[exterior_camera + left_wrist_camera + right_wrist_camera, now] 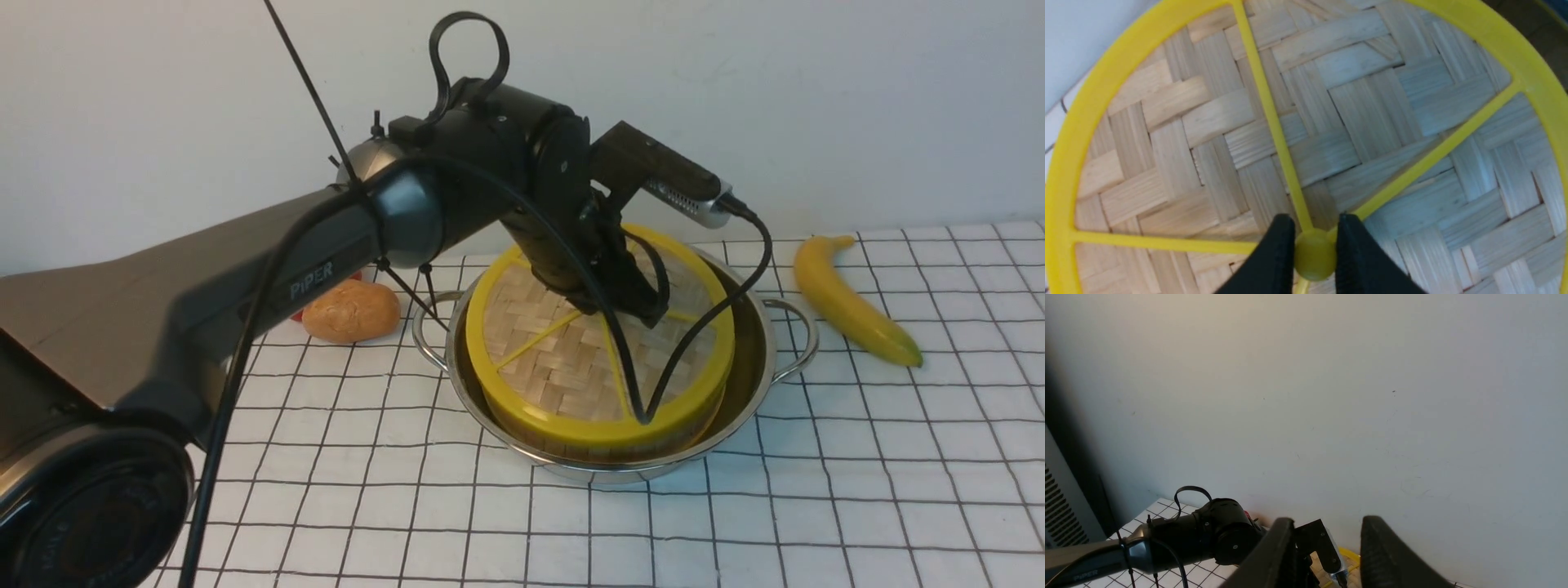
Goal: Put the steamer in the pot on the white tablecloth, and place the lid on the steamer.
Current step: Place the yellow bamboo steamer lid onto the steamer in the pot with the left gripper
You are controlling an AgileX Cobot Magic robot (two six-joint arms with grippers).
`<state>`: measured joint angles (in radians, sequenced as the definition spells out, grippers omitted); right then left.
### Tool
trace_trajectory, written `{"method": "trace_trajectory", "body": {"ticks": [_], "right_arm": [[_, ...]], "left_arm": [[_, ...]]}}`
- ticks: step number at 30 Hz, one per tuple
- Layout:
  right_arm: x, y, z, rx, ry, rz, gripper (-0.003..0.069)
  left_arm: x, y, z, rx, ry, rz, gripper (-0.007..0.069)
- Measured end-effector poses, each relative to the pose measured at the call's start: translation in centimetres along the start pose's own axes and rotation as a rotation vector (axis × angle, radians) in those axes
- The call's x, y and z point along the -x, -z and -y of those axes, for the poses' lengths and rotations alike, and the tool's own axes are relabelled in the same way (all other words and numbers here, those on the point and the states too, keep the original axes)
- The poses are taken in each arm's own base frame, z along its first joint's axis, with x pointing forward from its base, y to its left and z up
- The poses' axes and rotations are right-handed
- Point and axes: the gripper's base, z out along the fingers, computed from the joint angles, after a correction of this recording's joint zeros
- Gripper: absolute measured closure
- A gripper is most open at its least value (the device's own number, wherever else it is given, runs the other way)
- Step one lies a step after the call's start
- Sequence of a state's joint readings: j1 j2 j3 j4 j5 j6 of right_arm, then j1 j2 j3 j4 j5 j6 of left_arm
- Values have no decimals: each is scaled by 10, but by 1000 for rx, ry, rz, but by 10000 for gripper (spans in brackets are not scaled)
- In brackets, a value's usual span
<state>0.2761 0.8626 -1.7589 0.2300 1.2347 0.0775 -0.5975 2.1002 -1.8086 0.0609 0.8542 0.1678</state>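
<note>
At the centre of the woven disc, the left gripper (1314, 245) is clamped on the small yellow hub (1314, 256) of the lid (1355, 102), one black fingertip pressing each side of the knob. Round as it is, the lid has no long axis; it lies flat with its woven face up, and thin yellow spokes run from the hub out to the thick yellow rim. It sits on top of the steamer (571, 452), whose tan side wall shows just below the lid's rim, and the steamer stands inside the shiny steel pot (755, 359), whose two loop handles point left and right. The pot rests on the white tablecloth (816, 506) with its thin black grid. To the pot's right a banana (849, 302) lies apart from it, long axis running from the far side toward the near right, stem toward the wall. To the left, beside the handle, sits a tan potato (351, 310). A plain white wall (816, 98) backs the table. The right gripper (1327, 549) is raised facing that wall, jaws apart and empty.
</note>
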Motion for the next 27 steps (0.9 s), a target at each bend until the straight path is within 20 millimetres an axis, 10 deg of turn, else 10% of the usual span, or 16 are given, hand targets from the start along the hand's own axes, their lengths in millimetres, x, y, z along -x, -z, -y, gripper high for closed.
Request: {"method": "trace_trajectory", "body": {"ticks": [27], "right_arm": [[0, 0, 0, -3, 1, 0, 414]], "left_arm": [[4, 0, 0, 3, 3, 43, 508]]}}
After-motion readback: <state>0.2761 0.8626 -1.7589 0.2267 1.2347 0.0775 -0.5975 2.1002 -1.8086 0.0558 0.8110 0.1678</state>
